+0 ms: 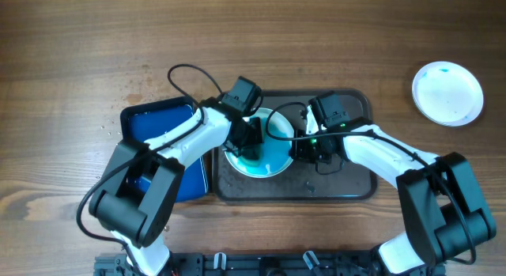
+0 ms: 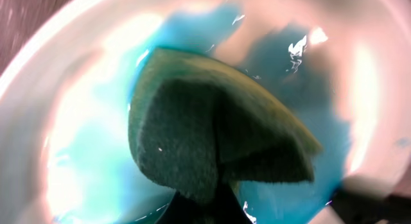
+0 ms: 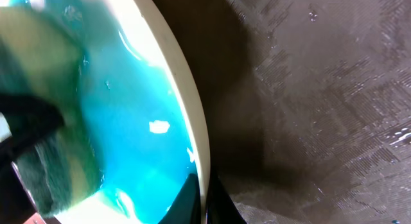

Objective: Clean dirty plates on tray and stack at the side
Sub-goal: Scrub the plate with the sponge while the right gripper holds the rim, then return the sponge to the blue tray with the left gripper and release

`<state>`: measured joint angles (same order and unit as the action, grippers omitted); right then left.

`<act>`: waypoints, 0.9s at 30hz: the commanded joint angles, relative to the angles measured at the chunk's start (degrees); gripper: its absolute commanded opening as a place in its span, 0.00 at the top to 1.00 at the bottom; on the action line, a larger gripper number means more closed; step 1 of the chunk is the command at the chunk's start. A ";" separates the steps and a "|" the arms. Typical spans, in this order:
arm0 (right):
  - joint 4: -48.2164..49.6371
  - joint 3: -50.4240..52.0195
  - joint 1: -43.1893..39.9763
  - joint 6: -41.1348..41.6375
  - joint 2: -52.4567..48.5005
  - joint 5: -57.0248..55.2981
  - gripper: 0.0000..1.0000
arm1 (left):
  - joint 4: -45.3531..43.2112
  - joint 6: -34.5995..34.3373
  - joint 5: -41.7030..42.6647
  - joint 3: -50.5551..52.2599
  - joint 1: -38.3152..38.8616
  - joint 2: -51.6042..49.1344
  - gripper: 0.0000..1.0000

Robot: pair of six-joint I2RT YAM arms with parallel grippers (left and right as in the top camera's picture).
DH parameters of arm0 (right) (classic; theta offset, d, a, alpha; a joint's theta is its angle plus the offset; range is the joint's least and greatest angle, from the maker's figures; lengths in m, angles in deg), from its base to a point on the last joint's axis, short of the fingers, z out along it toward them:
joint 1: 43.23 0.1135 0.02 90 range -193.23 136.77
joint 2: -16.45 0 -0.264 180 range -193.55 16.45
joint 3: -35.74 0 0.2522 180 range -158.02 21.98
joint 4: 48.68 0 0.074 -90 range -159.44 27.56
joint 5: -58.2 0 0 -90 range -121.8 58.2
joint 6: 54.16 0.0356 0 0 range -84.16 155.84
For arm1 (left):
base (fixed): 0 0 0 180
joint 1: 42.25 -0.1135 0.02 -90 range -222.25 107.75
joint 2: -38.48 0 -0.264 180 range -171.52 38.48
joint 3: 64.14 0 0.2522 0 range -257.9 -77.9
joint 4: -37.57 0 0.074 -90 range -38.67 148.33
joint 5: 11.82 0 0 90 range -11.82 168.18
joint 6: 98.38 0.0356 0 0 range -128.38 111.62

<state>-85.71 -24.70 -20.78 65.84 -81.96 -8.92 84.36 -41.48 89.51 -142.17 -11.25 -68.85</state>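
On a wooden counter (image 1: 316,31), we see a dark tray (image 1: 356,185) at centre, a blue tub (image 1: 150,122) just beside its left edge, and a white plate (image 1: 447,92) lying well apart at the far right, marked with a faint blue speck. On the tray sits the dirty plate (image 1: 277,159), white and pooled with bright blue liquid. The left tool (image 1: 250,143) is clamped on a green sponge (image 2: 205,134), which is pressed down into the wet centre. The right tool (image 1: 304,145) pinches the plate's right rim, one finger above and one below. We judge the plate to be stiff and fairly light, but slick wherever the liquid has run, so the bare rim where the right tool sits looks like the safest hold. It should be gripped firmly enough that scrubbing does not spin or slide the plate on the tray. We cannot tell its material, so we treat it as breakable and would lift it level. The sponge is soft and soaked. It bends under the squeeze, so it should be held deep and near its middle.
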 commanded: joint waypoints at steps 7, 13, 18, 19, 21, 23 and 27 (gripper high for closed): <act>-1.36 3.19 1.27 -2.67 -4.35 -3.56 0.96 | -1.49 -0.17 -2.91 -7.72 1.79 -1.84 0.96; -1.36 3.17 1.27 -2.69 -4.35 -3.58 0.96 | 4.92 -0.79 -4.83 -7.72 1.03 -1.84 0.96; -1.36 3.19 1.27 -2.84 -4.35 -3.61 0.96 | 8.26 -0.35 -5.90 -7.76 0.66 2.10 0.96; -1.38 3.19 1.27 -2.82 -4.35 -3.67 0.96 | 8.61 -0.35 -6.56 -7.76 0.66 3.50 0.96; -1.42 3.17 1.27 -2.82 -4.35 -3.74 0.96 | 9.88 -0.94 -7.63 -7.76 0.61 7.26 0.96; -1.42 3.19 1.27 -2.82 -4.35 -3.74 0.96 | 12.26 -4.11 -10.80 -7.76 0.31 10.99 0.96; -1.29 3.19 1.27 -2.84 -4.35 -3.74 0.96 | 17.94 -8.15 -17.84 -7.76 -1.99 18.23 0.96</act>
<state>-85.54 -24.67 -20.45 64.22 -82.18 -7.96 99.31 -44.61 80.31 -148.59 -10.72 -57.48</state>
